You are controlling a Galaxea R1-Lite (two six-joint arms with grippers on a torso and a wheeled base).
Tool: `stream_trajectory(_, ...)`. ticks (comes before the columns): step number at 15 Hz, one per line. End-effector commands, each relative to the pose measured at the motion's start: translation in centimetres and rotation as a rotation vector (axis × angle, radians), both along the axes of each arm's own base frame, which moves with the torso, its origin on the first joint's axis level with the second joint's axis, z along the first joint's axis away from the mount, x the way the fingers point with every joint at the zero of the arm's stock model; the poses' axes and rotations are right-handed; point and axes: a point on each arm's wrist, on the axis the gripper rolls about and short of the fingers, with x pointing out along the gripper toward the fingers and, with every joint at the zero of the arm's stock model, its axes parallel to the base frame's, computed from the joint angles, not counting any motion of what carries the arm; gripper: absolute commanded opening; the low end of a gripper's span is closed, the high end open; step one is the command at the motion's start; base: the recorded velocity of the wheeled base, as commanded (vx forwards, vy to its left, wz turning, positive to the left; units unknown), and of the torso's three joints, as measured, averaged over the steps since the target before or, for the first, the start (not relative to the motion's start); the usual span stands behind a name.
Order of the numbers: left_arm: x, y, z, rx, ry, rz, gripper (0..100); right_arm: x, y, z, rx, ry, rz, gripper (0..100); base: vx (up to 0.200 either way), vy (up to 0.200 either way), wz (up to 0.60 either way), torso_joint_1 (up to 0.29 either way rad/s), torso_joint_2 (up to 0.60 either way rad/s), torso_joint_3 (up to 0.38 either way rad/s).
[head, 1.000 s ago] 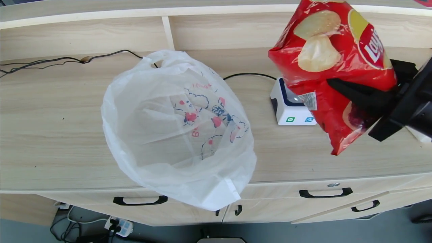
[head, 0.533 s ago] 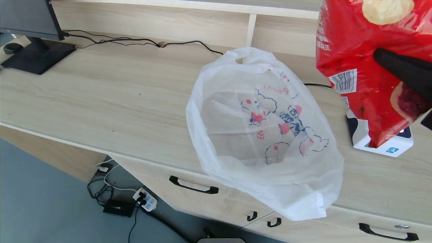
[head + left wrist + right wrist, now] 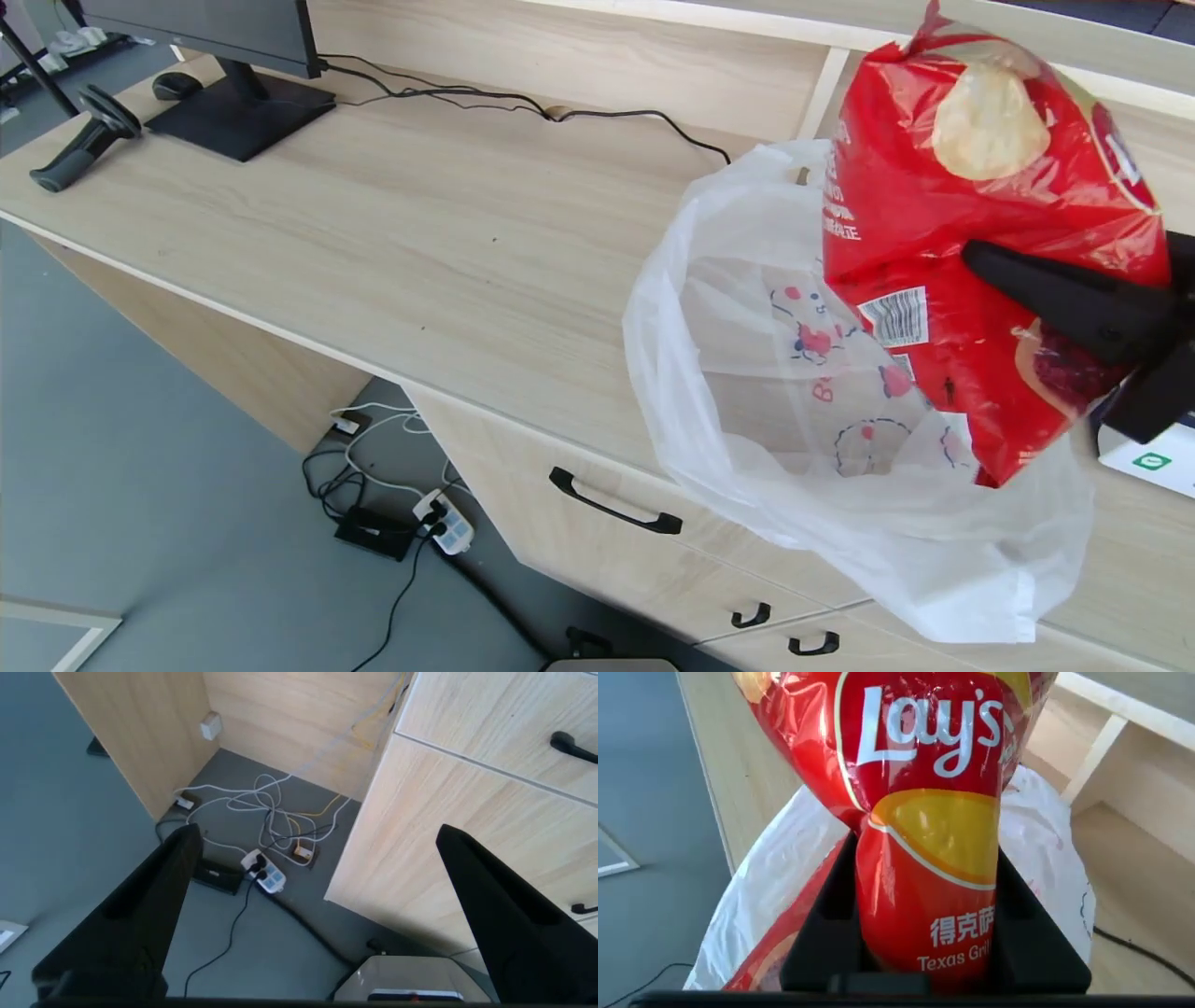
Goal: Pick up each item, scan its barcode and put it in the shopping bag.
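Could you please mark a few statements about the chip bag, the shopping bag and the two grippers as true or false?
1. The right gripper is shut on the chip bag. True.
2. The chip bag lies flat on the counter. False: it is held in the air above the counter, its lower end at the opening of the shopping bag.
3. The left gripper is open and holds nothing. True.
4. The chip bag's barcode is hidden in the head view. False: it shows plainly on the bag's side.
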Motion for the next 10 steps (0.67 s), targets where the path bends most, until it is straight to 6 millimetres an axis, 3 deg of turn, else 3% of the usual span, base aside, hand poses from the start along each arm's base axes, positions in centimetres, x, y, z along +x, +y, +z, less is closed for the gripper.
stream_trajectory(1,0.0,0.0,0.0,0.000,0.001,0.000,100,-0.2,-0.6,-2.0,-0.015,0.063,-0.024,0,0.000,0.000,0.00,0.000,0.00,0.000)
stream_trajectory(3,0.0,0.0,0.0,0.000,0.001,0.000,100,-0.2,-1.0,-3.3,-0.032,0.103,-0.045,0,0.000,0.000,0.00,0.000,0.00,0.000)
stream_trajectory(7,0.0,0.0,0.0,0.000,0.001,0.000,100,1.5,-1.1,-4.0,-0.016,0.174,-0.075,0,0.000,0.000,0.00,0.000,0.00,0.000)
stream_trajectory(10,0.0,0.0,0.0,0.000,0.001,0.000,100,1.8,-0.8,-3.0,-0.022,0.133,-0.068,0,0.000,0.000,0.00,0.000,0.00,0.000)
